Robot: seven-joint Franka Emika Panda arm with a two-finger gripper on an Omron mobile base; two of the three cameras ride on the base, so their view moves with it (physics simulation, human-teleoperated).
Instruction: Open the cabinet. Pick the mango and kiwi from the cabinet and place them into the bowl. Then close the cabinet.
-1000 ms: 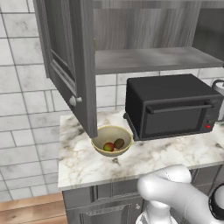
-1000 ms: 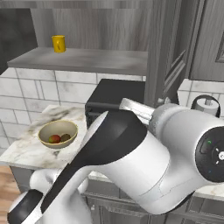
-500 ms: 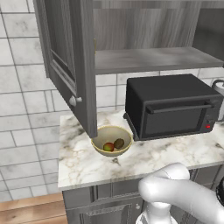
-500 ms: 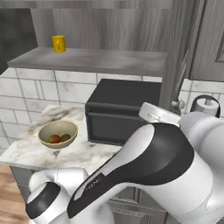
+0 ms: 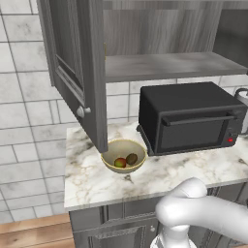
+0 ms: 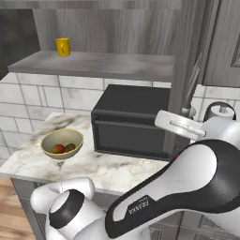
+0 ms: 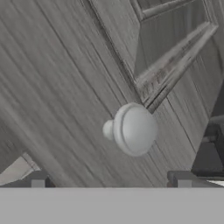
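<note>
Facing a cabinet (image 7: 65, 78) door, the open hand (image 7: 111, 179) frames its knob (image 7: 131, 129); mango (image 5: 120, 162) and kiwi (image 5: 131, 158) sit in the bowl (image 5: 112, 149) on the worktop (image 5: 92, 179).

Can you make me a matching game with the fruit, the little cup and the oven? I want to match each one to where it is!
Things:
1. mango
2. yellow cup
3. toaster oven
4. round knob

Places:
A. on the cabinet shelf
B. on a cabinet door
C. in the bowl beside the kiwi
D. on the marble counter, right of the bowl

Pairs: 1-C, 2-A, 3-D, 4-B
</note>
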